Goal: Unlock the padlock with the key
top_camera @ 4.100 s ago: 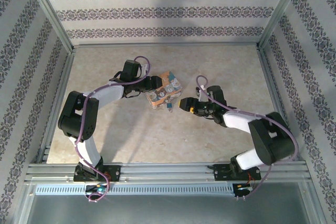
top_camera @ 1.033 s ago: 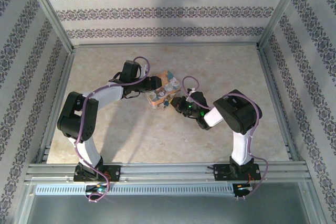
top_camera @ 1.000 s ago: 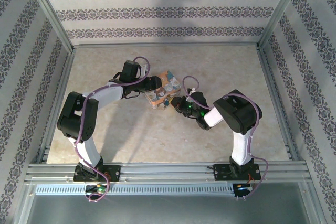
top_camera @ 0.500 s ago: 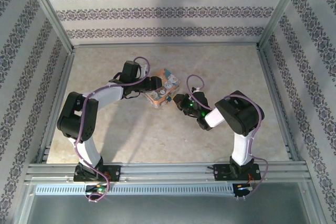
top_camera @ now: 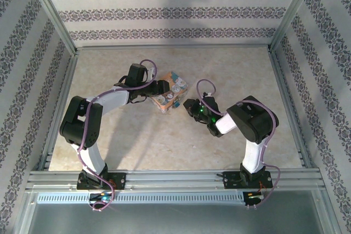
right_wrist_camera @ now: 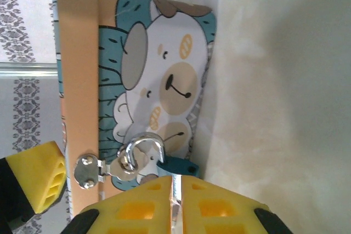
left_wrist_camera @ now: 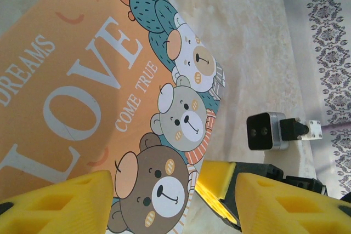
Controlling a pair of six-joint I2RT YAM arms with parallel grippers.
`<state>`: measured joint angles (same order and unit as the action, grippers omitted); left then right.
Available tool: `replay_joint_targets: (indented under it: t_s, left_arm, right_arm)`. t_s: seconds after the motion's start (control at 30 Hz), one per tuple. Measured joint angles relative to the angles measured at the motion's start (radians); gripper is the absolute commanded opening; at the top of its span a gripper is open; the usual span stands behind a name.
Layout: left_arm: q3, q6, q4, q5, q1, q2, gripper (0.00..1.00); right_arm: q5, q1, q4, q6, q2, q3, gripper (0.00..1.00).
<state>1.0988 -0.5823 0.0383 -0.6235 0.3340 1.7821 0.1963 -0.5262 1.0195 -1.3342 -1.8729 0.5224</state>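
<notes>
Even, bright overhead light; the arms cast soft shadows on the surface [top_camera: 164, 146]. Wrist views are sharp, their near yellow pads slightly blurred.

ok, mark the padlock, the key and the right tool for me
padlock [right_wrist_camera: 130, 160]: right wrist view, on its silvery metal below the shackle.
key [right_wrist_camera: 176, 165]: right wrist view, on the teal head.
right tool [right_wrist_camera: 176, 182]: right wrist view, between the yellow fingertips clamping the key.

Just ahead of the left gripper [left_wrist_camera: 173, 204], between its two yellow fingers [left_wrist_camera: 60, 204], lies an orange block [left_wrist_camera: 82, 97] lettered "DREAMS LOVE COME TRUE" with three cartoon bears down its edge. Beyond that edge, on the pale marbled bench [left_wrist_camera: 263, 42], the right gripper [left_wrist_camera: 219, 187] shows a yellow pad near the block's edge.
</notes>
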Motion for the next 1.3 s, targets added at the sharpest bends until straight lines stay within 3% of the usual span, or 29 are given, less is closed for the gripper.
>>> replay_joint_targets:
  t_s: [0.23, 0.33, 0.7, 1.3]
  left_arm:
    - [0.0, 0.001, 0.0, 0.001, 0.0, 0.0, 0.61]
    - [0.0, 0.002, 0.0, 0.003, 0.0, 0.0, 0.61]
    - [0.0, 0.003, 0.0, 0.003, -0.002, 0.0, 0.61]
    - [0.0, 0.004, -0.001, 0.003, -0.003, 0.0, 0.61]
  right_arm:
    - [0.048, 0.021, -0.035, 0.19, 0.114, -0.028, 0.59]
    - [0.113, 0.041, -0.035, 0.279, 0.145, -0.022, 0.66]
    - [0.333, 0.073, -0.037, 0.459, 0.056, 0.054, 0.72]
    - [0.375, 0.093, -0.097, 0.535, -0.041, 0.172, 0.72]
